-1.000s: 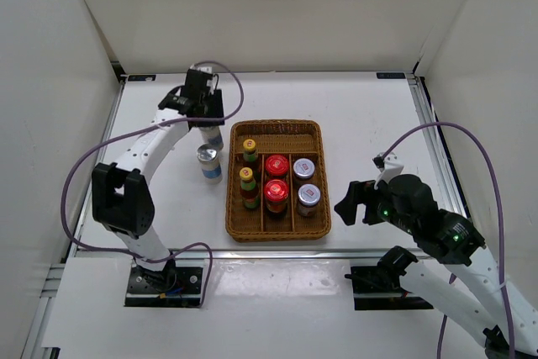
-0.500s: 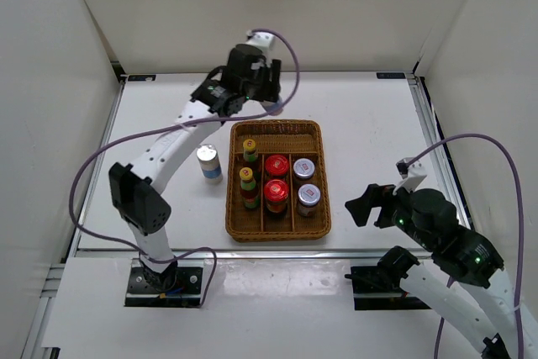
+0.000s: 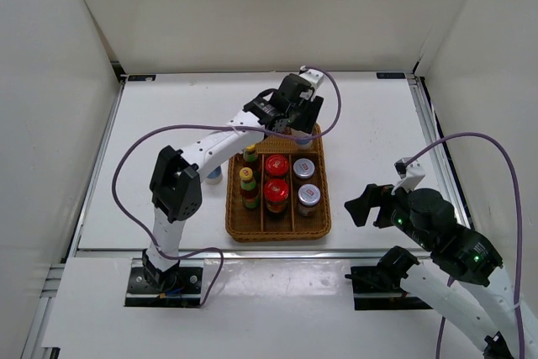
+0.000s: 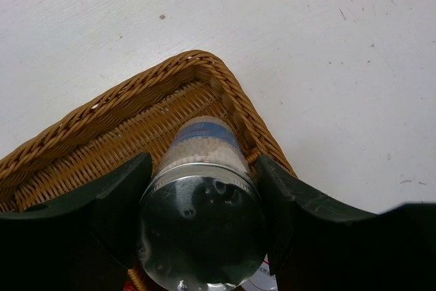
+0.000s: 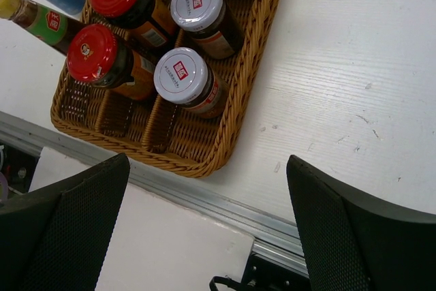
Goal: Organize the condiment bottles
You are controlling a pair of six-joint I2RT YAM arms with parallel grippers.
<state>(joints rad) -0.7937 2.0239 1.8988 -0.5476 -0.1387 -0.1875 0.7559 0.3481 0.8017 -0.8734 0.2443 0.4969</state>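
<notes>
Left jaws grip bottle [image 4: 202,209] (silver), over tray corner [image 4: 199,60]

Your left arm stretches far forward, wrist tipped downward. Left claw [image 4: 201,219] is clamped on a silver-capped bottle [image 4: 203,146], one finger each side. Your right arm is folded near its base, right claw [image 5: 208,233] spread wide.

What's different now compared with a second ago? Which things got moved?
The left gripper, gripping a silver-capped bottle, swung rightward from the table left of the wicker tray to above its far right corner. The right gripper drew back slightly, open. The other silver-capped bottle on the table and the six bottles in the tray stayed put.
</notes>
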